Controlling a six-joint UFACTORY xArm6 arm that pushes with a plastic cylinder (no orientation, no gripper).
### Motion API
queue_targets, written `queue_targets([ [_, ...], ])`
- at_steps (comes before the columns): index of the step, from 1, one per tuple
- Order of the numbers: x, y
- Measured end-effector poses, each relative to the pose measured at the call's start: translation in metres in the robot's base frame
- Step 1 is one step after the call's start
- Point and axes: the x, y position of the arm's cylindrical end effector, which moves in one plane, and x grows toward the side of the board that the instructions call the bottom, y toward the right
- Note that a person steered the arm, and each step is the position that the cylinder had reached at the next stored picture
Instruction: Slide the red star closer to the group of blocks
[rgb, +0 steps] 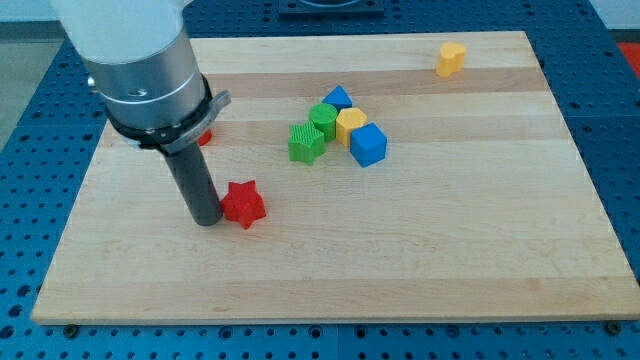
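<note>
The red star lies on the wooden board left of centre. My tip stands right against the star's left side, touching it. The group of blocks sits up and to the right of the star: a green star-like block, a green block, a blue block, a yellow block and a blue cube, all packed together. A gap of bare board lies between the red star and the group.
A lone yellow block sits near the board's top right. A red block peeks out behind the arm at the left, mostly hidden. The board ends on a blue perforated table.
</note>
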Motion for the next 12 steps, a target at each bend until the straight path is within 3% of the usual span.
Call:
queue_targets([
  [2,-0.004,0.041],
  [7,-0.027,0.055],
  [9,-0.013,0.1],
  [12,0.021,0.109],
])
